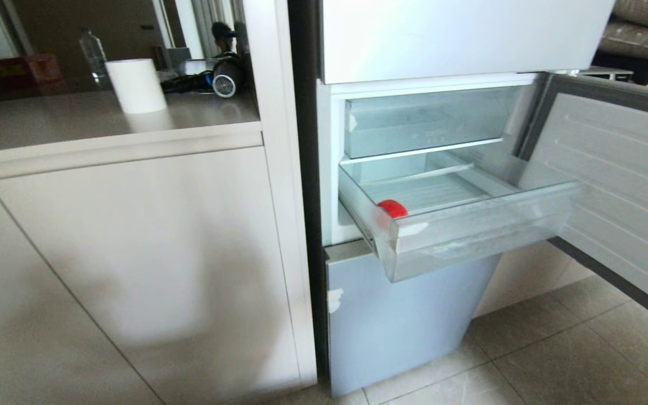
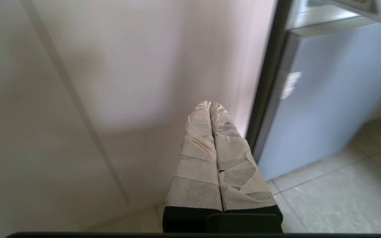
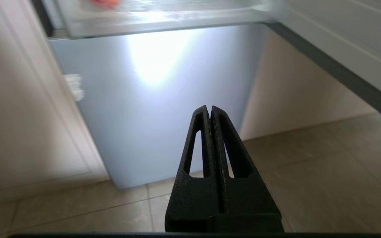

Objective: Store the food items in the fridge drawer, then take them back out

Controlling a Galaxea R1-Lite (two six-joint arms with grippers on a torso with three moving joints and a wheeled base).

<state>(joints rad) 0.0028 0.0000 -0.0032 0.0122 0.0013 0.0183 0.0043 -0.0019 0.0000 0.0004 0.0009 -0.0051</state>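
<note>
Now smooth red food item [image 1: 392, 208], perhaps round, in frosted ribbed fridge drawer [image 1: 470, 236]; both jaws pressed together, empty.

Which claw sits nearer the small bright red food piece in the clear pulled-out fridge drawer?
Right. The right claw hangs shut below the drawer, the red food piece above it. The left claw, shut, faces the cabinet panel beside the fridge.

Right gripper [image 3: 209, 110]: black fingers pressed together, nothing between them, low above the floor.
Lower fridge door [image 3: 164, 99]: pale blue, shut, glare patch high up.
Fridge drawer [image 3: 164, 18]: pulled out overhead, red item [image 3: 104, 2] blurred inside.
Floor [image 3: 326, 165]: beige tiles.
Open door [image 3: 342, 36]: edge dark.
</note>
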